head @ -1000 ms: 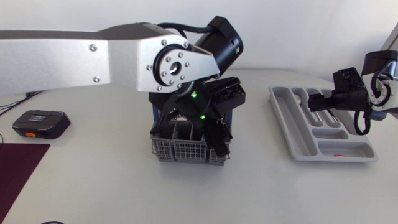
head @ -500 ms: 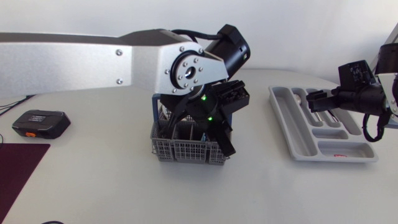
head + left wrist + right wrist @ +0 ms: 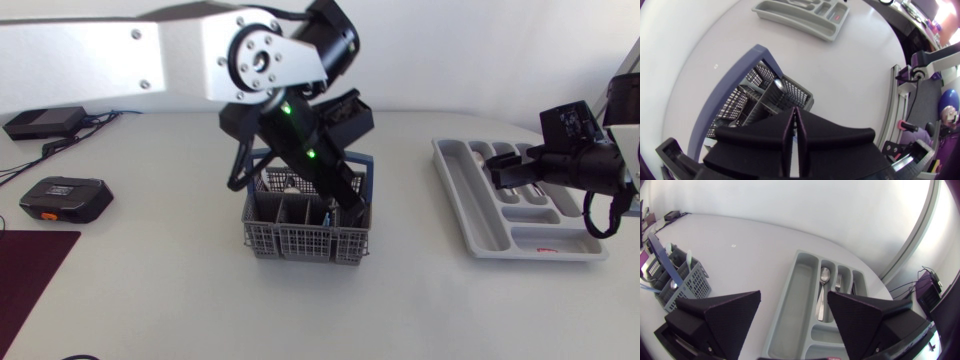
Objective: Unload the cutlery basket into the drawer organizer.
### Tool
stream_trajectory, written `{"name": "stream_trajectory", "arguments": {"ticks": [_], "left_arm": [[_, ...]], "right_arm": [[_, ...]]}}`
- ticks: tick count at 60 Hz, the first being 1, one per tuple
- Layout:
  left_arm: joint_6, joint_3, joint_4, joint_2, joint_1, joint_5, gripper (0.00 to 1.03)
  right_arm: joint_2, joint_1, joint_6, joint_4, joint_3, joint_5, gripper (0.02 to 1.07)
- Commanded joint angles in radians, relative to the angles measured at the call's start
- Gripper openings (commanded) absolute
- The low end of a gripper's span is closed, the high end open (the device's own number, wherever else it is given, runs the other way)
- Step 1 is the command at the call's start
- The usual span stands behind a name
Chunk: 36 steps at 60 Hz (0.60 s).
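Note:
The grey cutlery basket (image 3: pixel 300 238) with a blue handle (image 3: pixel 262 157) stands mid-table. My left gripper (image 3: pixel 352 205) is down at the basket's right rear corner. In the left wrist view its fingers (image 3: pixel 794 114) are closed on a piece of cutlery. Just ahead of them a shiny piece of cutlery (image 3: pixel 778 85) stands in the basket (image 3: pixel 747 97). My right gripper (image 3: pixel 500 168) hangs open over the grey drawer organizer (image 3: pixel 478 225). Below that gripper (image 3: pixel 795 322), a spoon (image 3: pixel 823 282) and a fork (image 3: pixel 838 282) lie in the organizer's (image 3: pixel 797 292) narrow compartments.
A black device with an orange edge (image 3: pixel 65 198) and a dark red mat (image 3: pixel 30 270) lie at the table's left. A black box (image 3: pixel 40 122) with cables sits at the back left. Bare table lies between basket and organizer.
My left gripper's fingers have closed in the basket, and the left arm has swung up and to the left. My right gripper has shifted only slightly over the organizer.

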Motion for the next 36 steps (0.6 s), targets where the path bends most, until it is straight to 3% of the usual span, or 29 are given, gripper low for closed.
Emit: {"name": "stream_trajectory", "arguments": {"ticks": [1, 21, 36], "left_arm": [[-0.035, 0.056, -0.018, -0.056, 0.041, 0.058, 0.03], [-0.083, 0.142, -0.087, -0.113, 0.173, 0.332, 0.03], [-0.069, 0.155, -0.097, -0.21, 0.186, 0.367, 0.03]], "right_arm": [[-0.018, 0.015, 0.023, -0.014, -0.033, 0.004, 0.98], [-0.088, 0.078, 0.022, -0.055, -0.06, 0.004, 0.98], [-0.206, 0.146, 0.008, -0.118, -0.075, -0.036, 0.98]]}}
